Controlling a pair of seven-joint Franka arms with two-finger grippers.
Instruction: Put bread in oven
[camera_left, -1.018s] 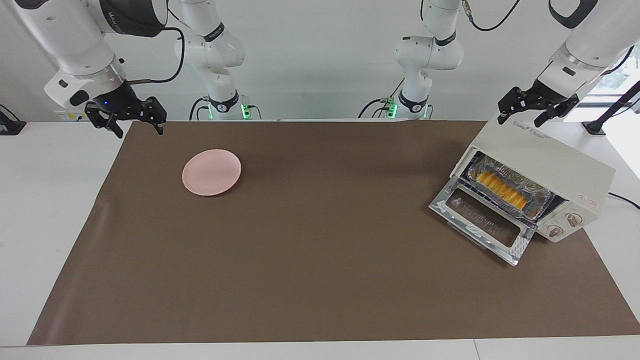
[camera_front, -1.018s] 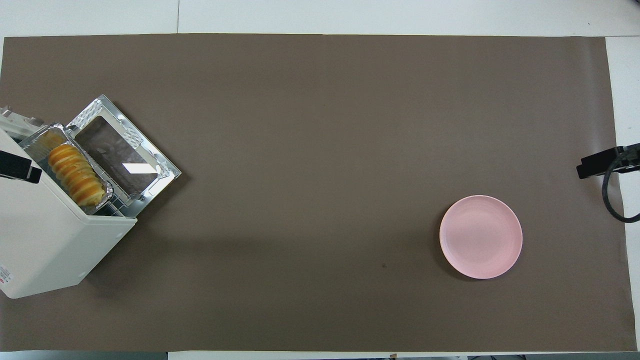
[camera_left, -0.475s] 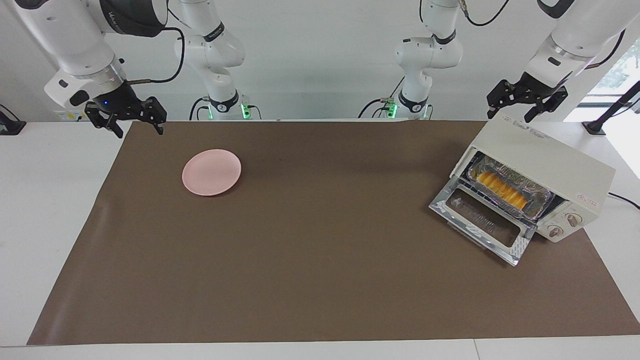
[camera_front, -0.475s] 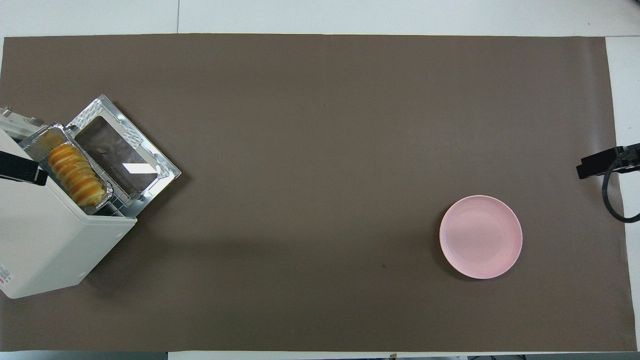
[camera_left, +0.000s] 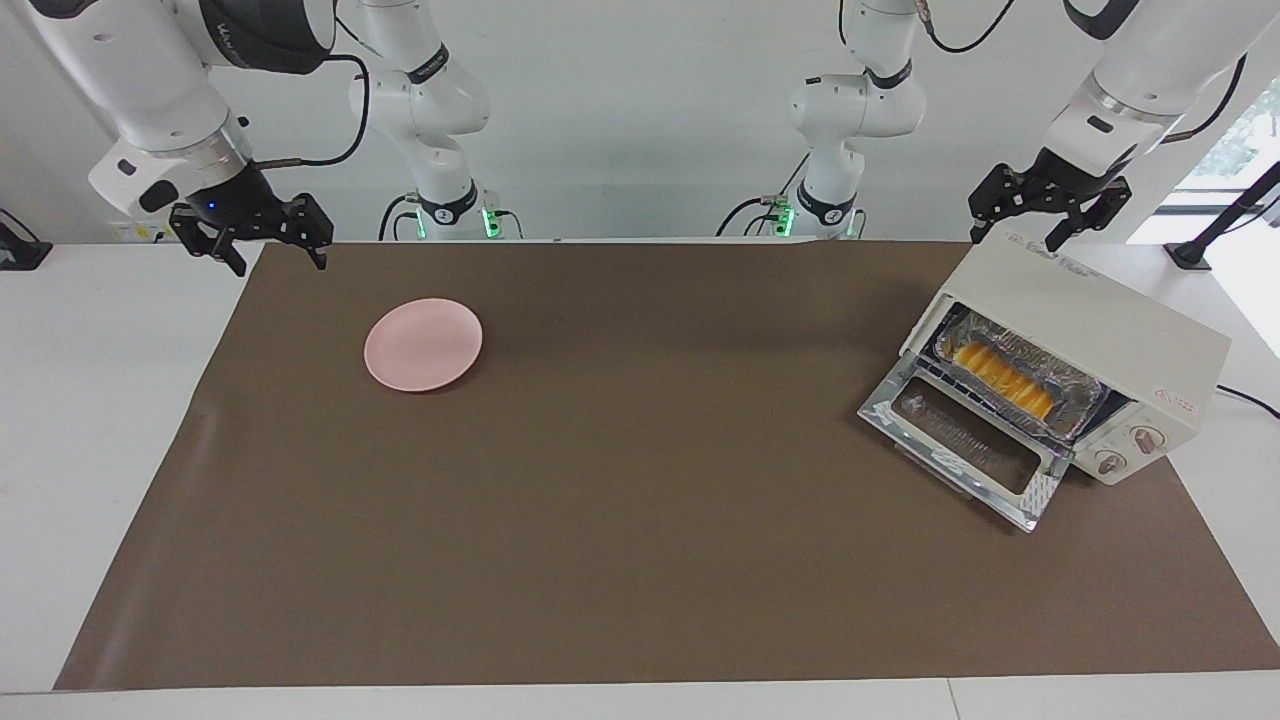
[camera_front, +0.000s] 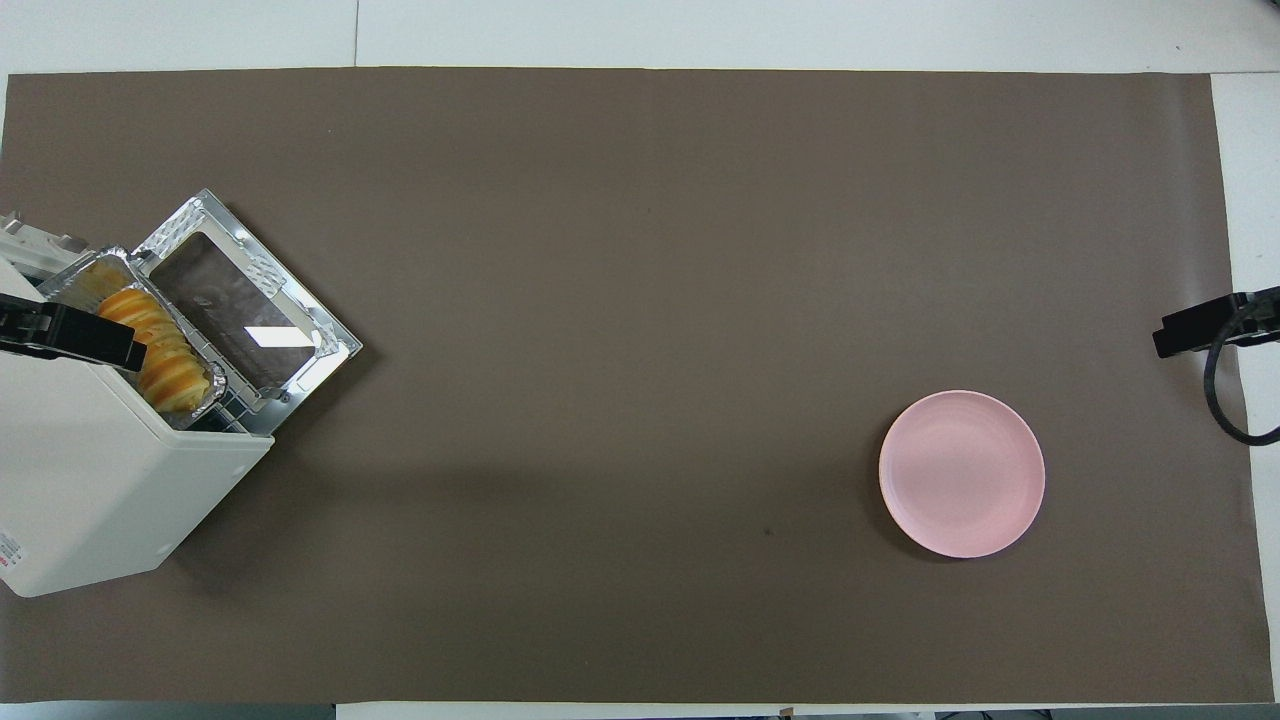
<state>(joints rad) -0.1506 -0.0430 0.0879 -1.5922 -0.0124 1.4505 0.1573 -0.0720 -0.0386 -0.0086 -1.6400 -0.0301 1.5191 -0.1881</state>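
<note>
The cream-white oven (camera_left: 1090, 320) stands at the left arm's end of the table with its glass door (camera_left: 965, 440) dropped open. The yellow-orange bread (camera_left: 1005, 378) lies in a silver foil tray (camera_left: 1085, 402) on the rack inside. In the overhead view the oven (camera_front: 90, 470) and the bread (camera_front: 175, 375) show too. My left gripper (camera_left: 1022, 232) is open and empty in the air over the oven's top. One of its fingers (camera_front: 80, 337) covers part of the bread from above. My right gripper (camera_left: 280, 262) is open and empty, waiting at the right arm's end (camera_front: 1195, 328).
A round pink plate (camera_left: 423, 344) sits empty on the brown mat (camera_left: 640, 500) toward the right arm's end, and shows in the overhead view (camera_front: 962, 473). The open door juts out from the oven's front over the mat.
My left gripper has sunk a little and shifted over the oven toward the table's middle; from above its finger now covers part of the bread. The right arm, bread and oven have not moved.
</note>
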